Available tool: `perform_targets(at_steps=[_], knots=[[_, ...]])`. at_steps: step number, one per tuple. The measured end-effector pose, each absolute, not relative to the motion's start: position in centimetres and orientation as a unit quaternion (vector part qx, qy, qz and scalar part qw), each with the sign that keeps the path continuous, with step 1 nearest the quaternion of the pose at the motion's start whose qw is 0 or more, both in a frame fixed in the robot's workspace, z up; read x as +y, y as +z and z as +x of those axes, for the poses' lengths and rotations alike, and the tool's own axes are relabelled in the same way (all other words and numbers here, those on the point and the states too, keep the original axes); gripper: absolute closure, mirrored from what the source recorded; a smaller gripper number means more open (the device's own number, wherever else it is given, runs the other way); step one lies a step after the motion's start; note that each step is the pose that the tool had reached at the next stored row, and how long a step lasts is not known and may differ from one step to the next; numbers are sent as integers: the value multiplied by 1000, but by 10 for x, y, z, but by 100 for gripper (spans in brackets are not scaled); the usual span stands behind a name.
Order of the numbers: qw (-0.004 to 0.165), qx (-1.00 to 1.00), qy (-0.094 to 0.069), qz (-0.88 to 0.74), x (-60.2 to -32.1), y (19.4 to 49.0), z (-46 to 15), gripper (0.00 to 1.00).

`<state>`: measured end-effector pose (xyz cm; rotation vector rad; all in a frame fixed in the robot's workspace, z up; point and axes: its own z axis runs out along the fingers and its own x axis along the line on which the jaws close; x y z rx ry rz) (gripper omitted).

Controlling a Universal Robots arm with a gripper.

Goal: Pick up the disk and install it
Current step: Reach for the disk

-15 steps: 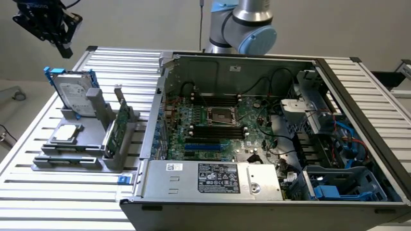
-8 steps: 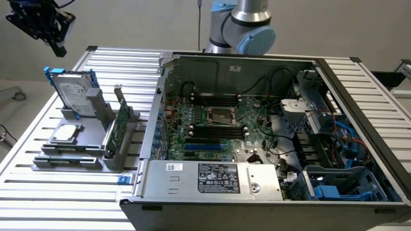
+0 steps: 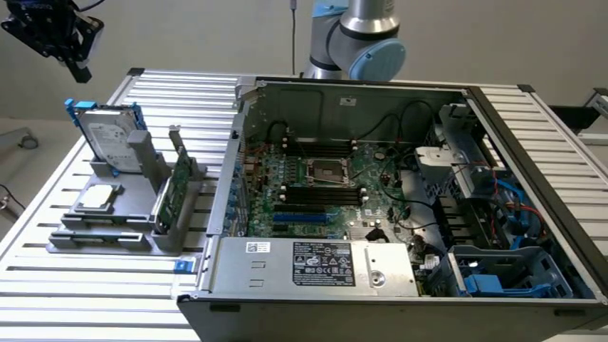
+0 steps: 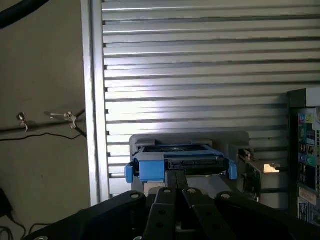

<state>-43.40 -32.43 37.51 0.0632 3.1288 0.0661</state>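
Note:
The disk (image 3: 107,137), a silver-grey drive with a white label and blue carrier rails, stands upright on edge in a grey holder (image 3: 141,153) at the exterior view's left. My gripper (image 3: 80,70) hangs well above it and a little further to the exterior view's left, touching nothing. In the wrist view I look down on the disk's blue-framed top edge (image 4: 180,162), with my gripper (image 4: 176,176) just in front of it. Its two black fingers (image 4: 170,182) lie close together, shut, with nothing between them.
On the same grey fixture (image 3: 100,239) lie a small square silver chip (image 3: 98,199) and an upright green circuit card (image 3: 168,191). An open computer case (image 3: 475,96) takes up the exterior view's middle and right, with blue drive bays (image 3: 503,278) at its near right corner. The slatted aluminium table (image 3: 181,89) carries everything.

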Motion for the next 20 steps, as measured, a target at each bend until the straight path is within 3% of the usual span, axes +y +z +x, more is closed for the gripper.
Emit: perform_targets(at_steps=[20], knots=[[6,1000,21,18,-324,375,-443,89]])
